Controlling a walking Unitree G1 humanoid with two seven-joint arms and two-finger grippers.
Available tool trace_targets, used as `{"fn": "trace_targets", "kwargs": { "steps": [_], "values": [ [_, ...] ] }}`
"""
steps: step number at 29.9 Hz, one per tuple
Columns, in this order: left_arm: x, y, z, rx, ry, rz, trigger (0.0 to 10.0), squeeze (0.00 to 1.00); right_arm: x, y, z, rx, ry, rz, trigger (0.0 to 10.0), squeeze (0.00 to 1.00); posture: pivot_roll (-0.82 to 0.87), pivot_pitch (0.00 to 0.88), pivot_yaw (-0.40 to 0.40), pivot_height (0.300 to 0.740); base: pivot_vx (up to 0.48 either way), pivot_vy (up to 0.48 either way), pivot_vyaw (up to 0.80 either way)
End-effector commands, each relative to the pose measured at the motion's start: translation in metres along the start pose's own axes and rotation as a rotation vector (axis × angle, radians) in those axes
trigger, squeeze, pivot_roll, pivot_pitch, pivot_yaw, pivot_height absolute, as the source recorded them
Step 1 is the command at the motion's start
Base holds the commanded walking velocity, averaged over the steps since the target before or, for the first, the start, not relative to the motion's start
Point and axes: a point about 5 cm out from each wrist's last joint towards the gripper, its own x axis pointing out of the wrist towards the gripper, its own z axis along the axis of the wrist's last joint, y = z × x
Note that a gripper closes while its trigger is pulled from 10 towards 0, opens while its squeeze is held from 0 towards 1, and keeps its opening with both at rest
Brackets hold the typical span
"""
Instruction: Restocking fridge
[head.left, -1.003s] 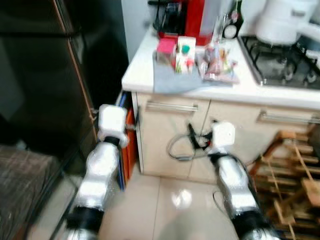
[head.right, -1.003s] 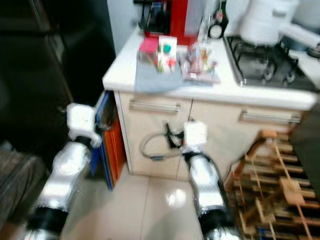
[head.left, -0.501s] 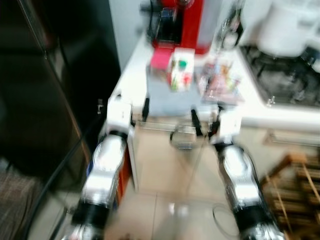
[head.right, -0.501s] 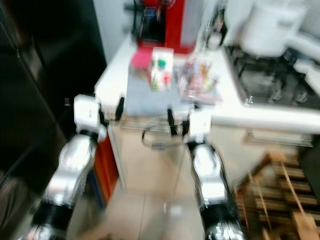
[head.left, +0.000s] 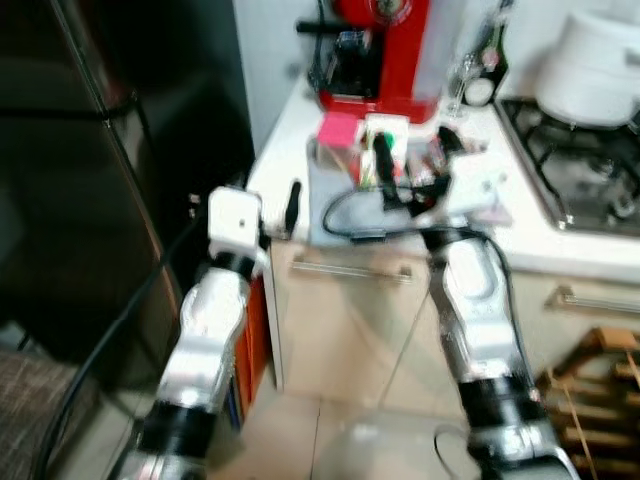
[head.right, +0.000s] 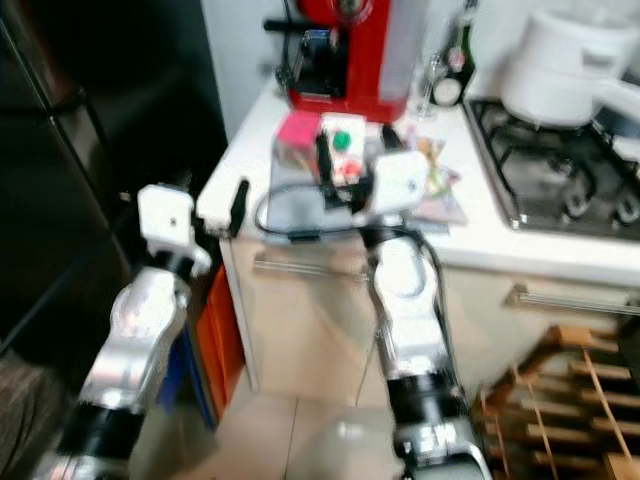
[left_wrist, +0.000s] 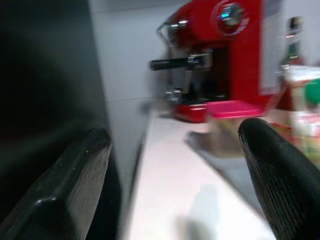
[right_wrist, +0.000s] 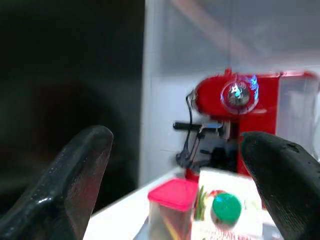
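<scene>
A white carton with a green cap stands on a grey cloth on the white counter, beside a clear container with a pink lid. A flat clear pack of colourful food lies just right of them. My right gripper is raised over the cloth, open, its fingers above and short of the carton, without touching it; the right wrist view looks at the carton between the fingers. My left gripper is open at the counter's left edge, holding nothing.
A red coffee machine stands behind the carton, with a dark bottle beside it. A black fridge stands at the left. A hob with a white pot is at the right. Cupboard handles and a wooden rack sit below.
Both arms have risen from in front of the cupboard to counter height. The right gripper now reaches over the cloth by the carton. The camera has moved closer.
</scene>
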Motion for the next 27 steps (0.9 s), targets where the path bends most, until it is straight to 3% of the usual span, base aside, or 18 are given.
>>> {"fn": "trace_targets", "kwargs": {
  "steps": [1, 8, 16, 27],
  "values": [
    [0.004, -0.008, -0.001, 0.033, 0.024, -0.008, 10.0, 0.0, -0.015, -0.018, -0.02, -0.001, 0.101, -0.083, 10.0, 0.0, -0.04, 0.0, 0.022, 0.74, 0.0, 0.0, 0.0],
    [0.006, -0.008, 0.006, -0.032, -0.016, -0.05, 10.0, 0.0, -0.022, -0.025, -0.024, -0.01, 0.125, -0.139, 10.0, 0.0, -0.05, 0.0, 0.028, 0.74, 0.041, 0.055, 0.0],
    [0.014, -0.013, 0.027, 0.04, -0.128, -0.121, 10.0, 0.0, -0.017, -0.025, -0.016, -0.023, 0.079, -0.148, 10.0, 0.0, -0.05, 0.0, 0.025, 0.74, 0.363, 0.306, 0.0],
    [0.017, -0.017, 0.027, 0.022, -0.107, -0.172, 10.0, 0.0, -0.013, -0.032, -0.012, -0.023, 0.068, -0.194, 10.0, 0.0, -0.05, 0.0, 0.024, 0.74, 0.423, 0.068, 0.0]
  ]
}}
